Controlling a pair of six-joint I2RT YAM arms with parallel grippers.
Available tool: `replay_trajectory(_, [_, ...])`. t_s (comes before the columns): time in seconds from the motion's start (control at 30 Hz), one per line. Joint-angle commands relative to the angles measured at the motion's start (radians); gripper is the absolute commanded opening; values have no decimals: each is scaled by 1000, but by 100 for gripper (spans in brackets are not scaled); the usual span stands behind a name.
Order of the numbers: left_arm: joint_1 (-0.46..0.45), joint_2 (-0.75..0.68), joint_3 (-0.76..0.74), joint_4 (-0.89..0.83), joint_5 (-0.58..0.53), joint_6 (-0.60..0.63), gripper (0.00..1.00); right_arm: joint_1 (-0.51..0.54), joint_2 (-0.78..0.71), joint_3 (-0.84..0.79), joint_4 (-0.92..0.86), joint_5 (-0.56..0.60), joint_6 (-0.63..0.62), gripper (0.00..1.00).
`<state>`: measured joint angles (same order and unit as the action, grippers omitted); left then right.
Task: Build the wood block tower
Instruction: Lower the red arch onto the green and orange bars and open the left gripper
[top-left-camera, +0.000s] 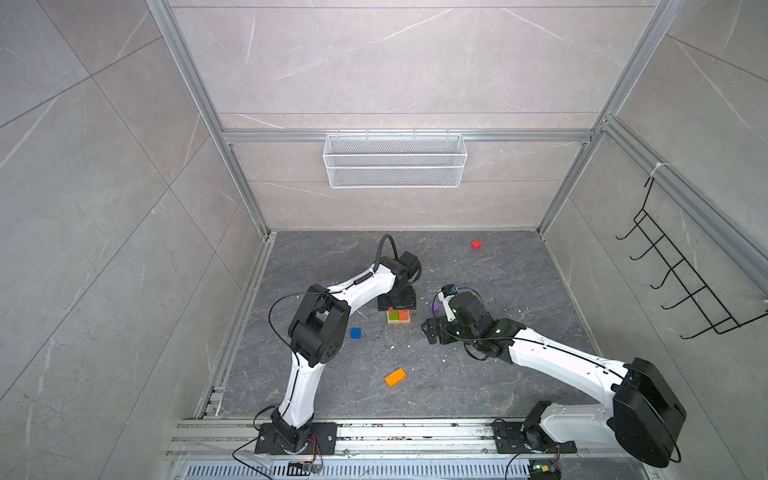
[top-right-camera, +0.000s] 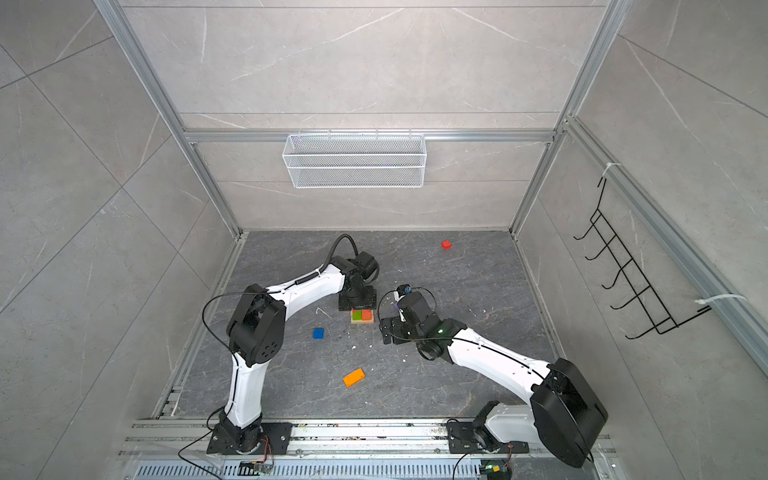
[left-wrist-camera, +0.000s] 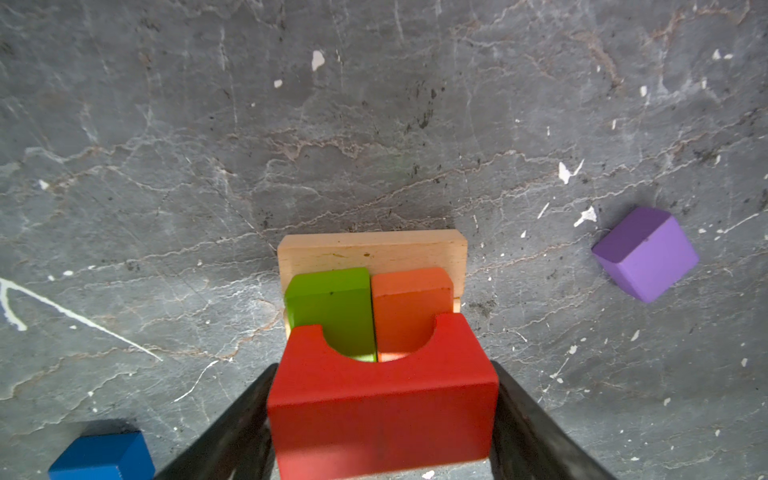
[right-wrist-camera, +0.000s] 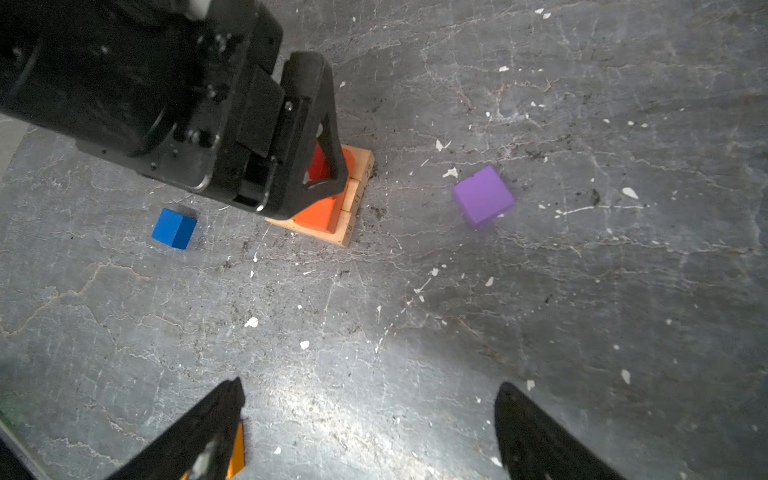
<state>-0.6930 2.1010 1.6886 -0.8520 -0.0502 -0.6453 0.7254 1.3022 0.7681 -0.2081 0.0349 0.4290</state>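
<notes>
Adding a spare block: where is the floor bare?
Bare: the front stretch between the orange block and the right arm's base; the back strip between the left arm and the red cube. Crowded: around the wood block tower, with left gripper above, right gripper, purple cube and blue cube close by.

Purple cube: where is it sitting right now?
In a top view the purple cube lies loose just right of the wood block tower, apart from it, beside the right arm.

The wood block tower (top-left-camera: 398, 316) stands at centre frame in both top views: tan base bars (left-wrist-camera: 370, 249), green slab (left-wrist-camera: 332, 299) beside orange slab (left-wrist-camera: 409, 299), red arch block (left-wrist-camera: 382, 407) over them.
</notes>
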Motion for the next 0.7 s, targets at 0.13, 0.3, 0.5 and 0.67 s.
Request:
replay_trajectory(0.13, [4,7,48,-36,-7,5,80,7,17,10,-5,8,2,95])
replay_trajectory(0.3, [4,-31,44,-39,-7,16,86,6,14,14,-6,15,5,95])
replay_trajectory(0.5, [4,-87,34,-45,0,38,91,6,15,22,-3,0,2,97])
replay_trajectory(0.67, [4,-147,9,-48,7,39,92,6,8,22,-4,-4,4,96])
